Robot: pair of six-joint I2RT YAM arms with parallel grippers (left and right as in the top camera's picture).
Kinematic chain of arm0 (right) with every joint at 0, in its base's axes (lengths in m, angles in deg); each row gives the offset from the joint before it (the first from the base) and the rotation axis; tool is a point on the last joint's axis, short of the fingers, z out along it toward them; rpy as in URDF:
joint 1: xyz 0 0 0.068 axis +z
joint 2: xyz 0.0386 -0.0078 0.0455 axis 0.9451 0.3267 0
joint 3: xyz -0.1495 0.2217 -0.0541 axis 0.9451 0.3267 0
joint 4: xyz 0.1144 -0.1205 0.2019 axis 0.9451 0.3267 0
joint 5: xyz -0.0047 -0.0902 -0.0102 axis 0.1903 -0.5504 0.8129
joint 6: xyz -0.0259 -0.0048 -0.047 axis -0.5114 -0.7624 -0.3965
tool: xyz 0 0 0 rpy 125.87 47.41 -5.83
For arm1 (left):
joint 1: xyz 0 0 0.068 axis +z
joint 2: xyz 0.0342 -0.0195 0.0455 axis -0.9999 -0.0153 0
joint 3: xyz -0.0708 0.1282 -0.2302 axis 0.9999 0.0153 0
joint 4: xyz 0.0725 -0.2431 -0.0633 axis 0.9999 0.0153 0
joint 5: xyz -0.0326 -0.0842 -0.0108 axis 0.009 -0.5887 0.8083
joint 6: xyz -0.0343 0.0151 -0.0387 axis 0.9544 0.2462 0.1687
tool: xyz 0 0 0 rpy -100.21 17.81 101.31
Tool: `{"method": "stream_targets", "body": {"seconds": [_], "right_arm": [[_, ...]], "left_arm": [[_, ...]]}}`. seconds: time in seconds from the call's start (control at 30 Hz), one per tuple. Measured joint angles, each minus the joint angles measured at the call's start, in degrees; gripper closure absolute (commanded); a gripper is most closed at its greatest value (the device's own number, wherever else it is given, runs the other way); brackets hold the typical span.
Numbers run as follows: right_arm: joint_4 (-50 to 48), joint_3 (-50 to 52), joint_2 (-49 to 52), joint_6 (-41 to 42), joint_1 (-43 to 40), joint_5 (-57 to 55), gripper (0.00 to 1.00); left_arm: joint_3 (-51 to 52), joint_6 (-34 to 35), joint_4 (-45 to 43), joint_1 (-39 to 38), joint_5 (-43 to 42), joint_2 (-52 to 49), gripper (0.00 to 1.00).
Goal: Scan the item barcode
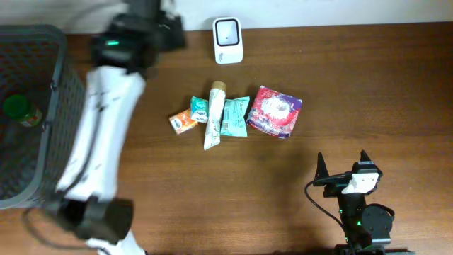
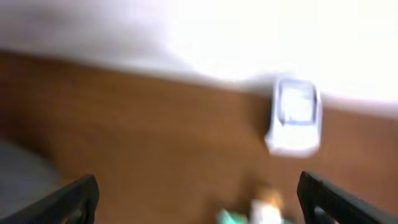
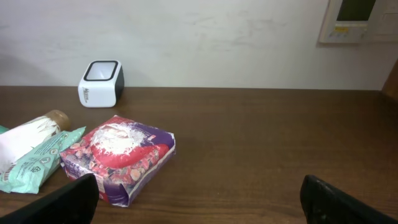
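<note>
Brown wood makes up the table [image 1: 368, 85], and a white wall [image 3: 217, 43] stands behind it. At the far edge, close to the wall, sits the white barcode scanner [image 1: 228, 40] with its dark window facing up. Nearer the middle of the table lies a little bunch of things, apart from the scanner. From left to right in the overhead view they are a small orange packet [image 1: 183, 122], a small teal packet [image 1: 199, 108], a white tube [image 1: 214, 115] with a tan cap that points toward the scanner, a teal pouch [image 1: 236, 117], and a red and purple bag [image 1: 274, 111]. The tube and the pouch touch side by side, and the bag lies just beside the pouch. I cannot tell which of them is the one to scan. A dark mesh basket [image 1: 55, 106] stands at the left edge, and a bottle with a green cap [image 1: 19, 110] lies inside it. The left arm [image 1: 106, 120] is white and blurry and reaches beside the basket toward the far edge. The left gripper [image 2: 199, 202] has its jaws wide apart with nothing between them, and its blurry camera looks at the scanner. The right gripper [image 1: 343, 164] sits near the front right of the table, well apart from the bunch. Its jaws are wide too and hold nothing. A white box with a small screen [image 3: 354, 18] hangs on the wall.
</note>
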Motion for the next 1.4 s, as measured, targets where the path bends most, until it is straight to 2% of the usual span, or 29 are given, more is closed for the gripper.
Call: {"method": "stream_targets", "body": {"seconds": [0.07,0.13,0.27,0.3,0.43,0.57,0.77,0.97,1.07,1.27,1.33,1.37,1.4], "right_arm": [[0.00,0.00,0.00,0.04,-0.02,0.02,0.01],[0.02,0.00,0.00,0.07,-0.02,0.02,0.01],[0.00,0.00,0.00,0.04,-0.02,0.00,0.01],[0.00,0.00,0.00,0.09,0.00,0.00,0.01],[0.00,0.00,0.00,0.04,-0.02,0.02,0.01],[0.00,0.00,0.00,0.09,-0.02,0.02,0.01],[0.02,0.00,0.00,0.09,-0.02,0.02,0.01],[0.00,0.00,0.00,0.04,-0.02,0.00,0.01],[0.00,0.00,0.00,0.04,-0.02,0.00,0.01],[0.02,0.00,0.00,0.11,-0.02,0.00,0.01],[0.02,0.00,0.00,0.09,-0.02,0.00,0.01],[0.02,0.00,0.00,0.07,-0.02,0.02,0.01],[0.02,0.00,0.00,0.07,-0.02,0.00,0.01]], "left_arm": [[-3.34,0.02,-0.07,12.11,5.81,9.14,0.01],[-4.09,0.02,3.02,24.57,8.98,11.78,0.01],[-3.48,0.02,9.44,38.88,9.25,4.72,0.00],[-3.34,0.02,9.62,40.39,9.22,2.82,0.00],[-3.23,-4.68,9.62,42.32,8.55,-7.65,0.00],[-3.15,-10.80,6.86,43.30,0.68,-16.70,0.01],[-3.15,-11.61,-3.19,45.16,-0.42,-20.06,0.00],[-3.13,-11.76,-6.14,45.16,-4.00,-26.40,0.02],[-3.13,-11.78,-6.99,45.16,-4.79,-26.88,0.06],[-2.05,-12.07,-6.23,46.05,-4.74,-26.97,0.04],[-1.25,-12.20,-5.84,46.93,-4.72,-26.99,0.14],[-0.68,-12.39,-5.68,47.15,-4.72,-26.99,0.27],[-0.31,-12.57,-5.79,47.17,-4.83,-26.99,0.30]]}}
